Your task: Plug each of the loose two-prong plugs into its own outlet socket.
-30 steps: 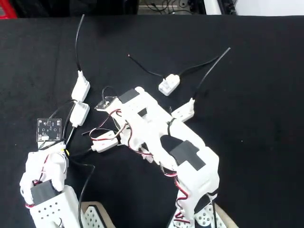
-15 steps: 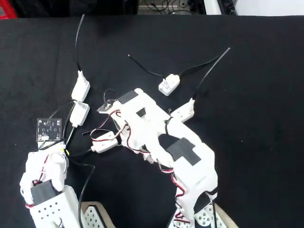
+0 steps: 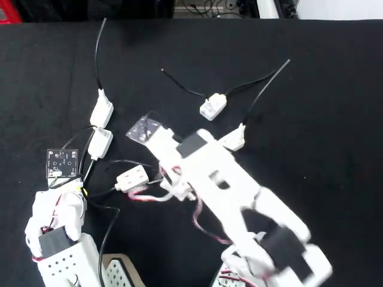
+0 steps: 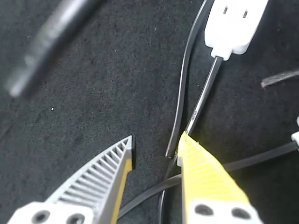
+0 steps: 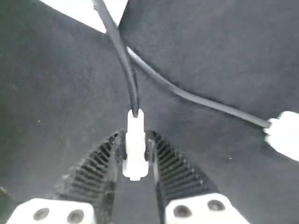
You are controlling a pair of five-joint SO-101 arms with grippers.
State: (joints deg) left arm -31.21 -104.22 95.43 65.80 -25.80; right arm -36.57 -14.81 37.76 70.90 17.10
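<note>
You have a black cloth-covered table (image 3: 323,89) in front of you; toward its left lie an upper white block (image 3: 102,110) and a lower white block (image 3: 100,143), end to end and touching; a black cord (image 3: 97,54) runs from the upper one toward the far edge; near the middle lies a white block (image 3: 212,106); close beside it, nearer the front edge, lies another white block (image 3: 233,139); each trails a thin black lead.

A black cloth-covered surface (image 3: 335,119) lies under everything; beyond its far edge are a red object (image 3: 7,12), dark tangled cables (image 3: 209,7) and a white panel (image 3: 341,8)
</note>
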